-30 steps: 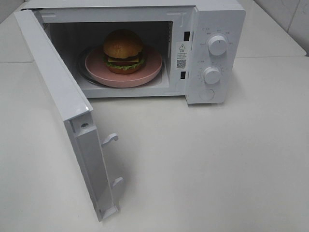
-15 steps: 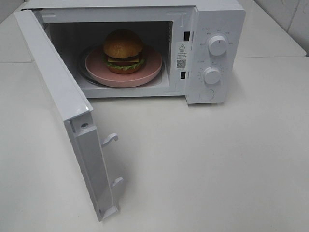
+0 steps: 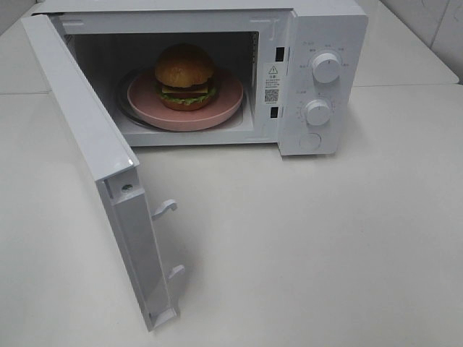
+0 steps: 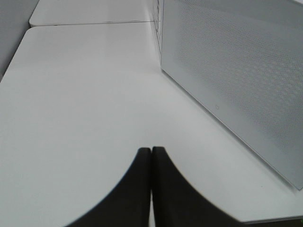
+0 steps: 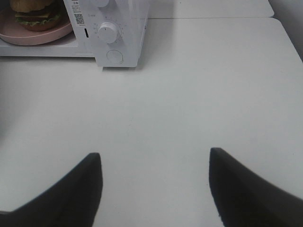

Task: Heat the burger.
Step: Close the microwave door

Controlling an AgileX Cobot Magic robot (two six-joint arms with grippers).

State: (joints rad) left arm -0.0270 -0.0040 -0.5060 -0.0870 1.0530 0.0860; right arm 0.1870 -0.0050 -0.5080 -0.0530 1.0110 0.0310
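Burger point(image 3: 184, 72) on plate point(image 3: 228, 101) in microwave point(image 3: 327, 25), door point(image 3: 76, 116) open, L pincer point(image 4: 151, 151) clenched, R pincer point(image 5: 155, 153) released

The microwave point(image 3: 329, 29) has a sticker with a warning triangle point(image 3: 273, 70) and a square code point(image 3: 271, 95) under it. The tiny words there and around the knobs point(image 3: 325, 67) are too small to read.

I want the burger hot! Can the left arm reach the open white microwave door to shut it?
Probably yes. The shut left gripper faces the outer side of the white microwave door, with only bare white table between.
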